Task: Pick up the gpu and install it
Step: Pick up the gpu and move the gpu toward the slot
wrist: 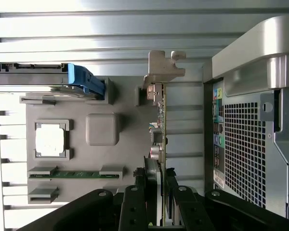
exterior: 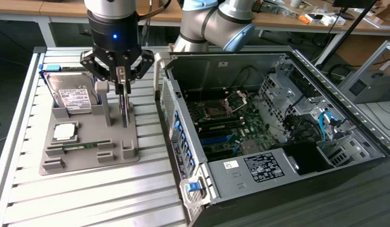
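Observation:
The gpu [exterior: 124,111] is a thin dark card standing on edge over the grey holder tray [exterior: 87,158], to the exterior view's left of the open computer case [exterior: 270,61]. My gripper [exterior: 122,87] hangs straight above the card and is shut on its upper edge. In the wrist view the gpu [wrist: 160,125] appears edge-on, with its silvery bracket [wrist: 163,67] at the far end. My gripper [wrist: 160,187] has a black finger [wrist: 151,192] pressed to each face of the card. Whether the card's lower edge still rests in the tray's slot I cannot tell.
On the tray also stand a silver hard drive [exterior: 72,97] with a blue clip, a square processor [exterior: 64,131] and a green memory stick [exterior: 78,146]. The case lies open with its motherboard [exterior: 226,127] exposed; its rear panel [wrist: 245,144] is close beside the card.

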